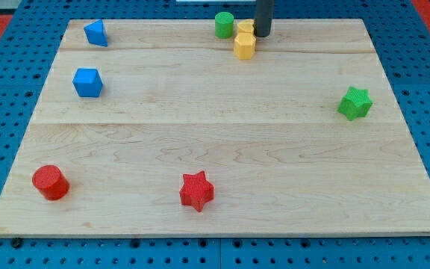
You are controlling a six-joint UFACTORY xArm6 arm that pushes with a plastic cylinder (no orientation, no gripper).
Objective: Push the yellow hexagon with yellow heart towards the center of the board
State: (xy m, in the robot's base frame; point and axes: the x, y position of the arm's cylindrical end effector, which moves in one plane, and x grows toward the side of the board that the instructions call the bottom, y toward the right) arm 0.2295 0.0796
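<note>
A yellow hexagon point(245, 45) sits near the view's top edge of the wooden board point(215, 149), a little right of the middle. A yellow heart point(245, 28) lies just behind it, touching it. A green cylinder point(224, 25) stands just left of the heart. My tip point(263, 34) is at the right side of the yellow heart, close to or touching it, and just above and right of the hexagon.
A blue triangular block point(95, 33) and a blue cube-like block point(87, 82) are at the view's upper left. A red cylinder point(50, 182) is at lower left, a red star point(196, 190) at bottom centre, a green star point(354, 102) at right.
</note>
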